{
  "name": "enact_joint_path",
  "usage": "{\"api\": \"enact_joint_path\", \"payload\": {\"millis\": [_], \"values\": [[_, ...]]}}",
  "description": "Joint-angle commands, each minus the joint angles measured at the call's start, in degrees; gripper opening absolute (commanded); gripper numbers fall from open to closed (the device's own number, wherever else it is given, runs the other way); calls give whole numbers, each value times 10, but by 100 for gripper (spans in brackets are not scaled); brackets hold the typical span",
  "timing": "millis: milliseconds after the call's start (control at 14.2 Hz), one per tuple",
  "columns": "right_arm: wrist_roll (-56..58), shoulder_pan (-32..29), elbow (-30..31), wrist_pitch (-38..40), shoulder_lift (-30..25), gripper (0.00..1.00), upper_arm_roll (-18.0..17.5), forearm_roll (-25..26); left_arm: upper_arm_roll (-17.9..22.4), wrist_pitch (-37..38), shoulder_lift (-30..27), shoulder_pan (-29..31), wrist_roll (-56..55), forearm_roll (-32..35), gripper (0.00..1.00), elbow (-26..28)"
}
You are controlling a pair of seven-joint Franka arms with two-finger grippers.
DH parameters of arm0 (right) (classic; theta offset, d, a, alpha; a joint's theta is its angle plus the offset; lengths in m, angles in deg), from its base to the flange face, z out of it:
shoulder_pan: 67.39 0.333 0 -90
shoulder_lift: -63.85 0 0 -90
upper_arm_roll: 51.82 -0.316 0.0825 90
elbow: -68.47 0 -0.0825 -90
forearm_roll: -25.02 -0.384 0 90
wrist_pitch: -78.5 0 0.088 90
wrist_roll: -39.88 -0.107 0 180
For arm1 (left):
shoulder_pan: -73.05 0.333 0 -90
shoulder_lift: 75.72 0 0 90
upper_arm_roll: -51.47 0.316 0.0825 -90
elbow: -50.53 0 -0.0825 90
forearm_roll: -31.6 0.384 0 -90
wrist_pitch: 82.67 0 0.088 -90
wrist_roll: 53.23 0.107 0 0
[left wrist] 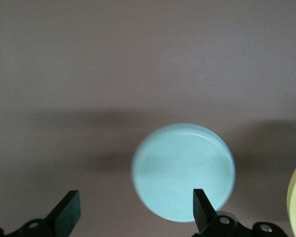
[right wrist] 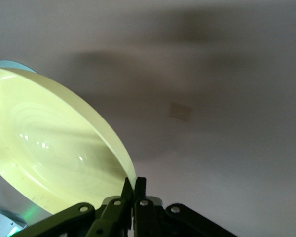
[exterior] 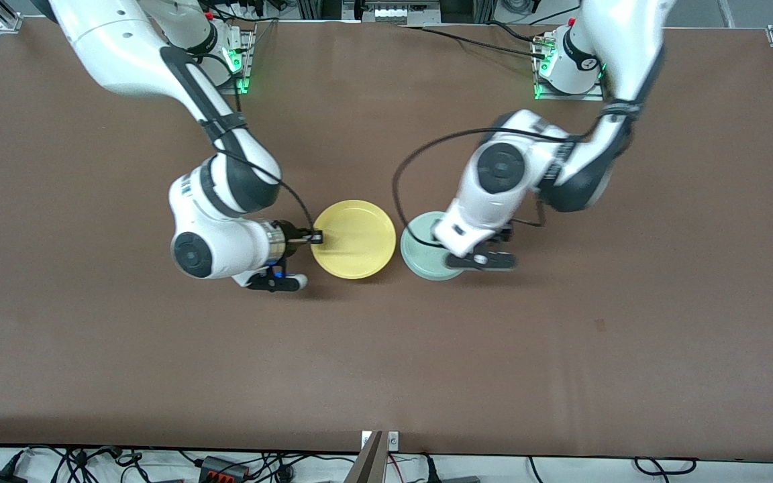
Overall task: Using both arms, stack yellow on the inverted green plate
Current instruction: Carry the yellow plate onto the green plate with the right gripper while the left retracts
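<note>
Yellow plate beside green plate, rim pinched by right gripper at the right arm's side, left gripper over inverted green plate, fingers spread.

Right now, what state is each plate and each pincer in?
Yellow plate: right way up, rim clamped in the right pincer, beside the green plate.
Green plate: upside down on the table, free of any grip.
Right pincer: shut on the yellow plate's rim.
Left pincer: open, over the green plate, holding nothing.
</note>
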Motion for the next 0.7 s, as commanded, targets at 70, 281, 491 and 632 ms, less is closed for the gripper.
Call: {"api": "enact_joint_path", "payload": {"millis": [70, 281, 491, 632], "values": [[-55, 39, -7, -58, 25, 0, 1, -9, -6, 44, -47, 84, 39, -7, 100, 13], [-105, 82, -7, -115, 47, 0, 1, -8, -12, 94, -89, 138, 107, -8, 100, 13], [-139, 115, -7, -168, 67, 0, 1, -10, -12, 146, -141, 158, 161, -9, 100, 14], [-168, 133, -11, -208, 85, 0, 1, -9, -12, 184, -173, 163, 186, -10, 100, 13]]}}
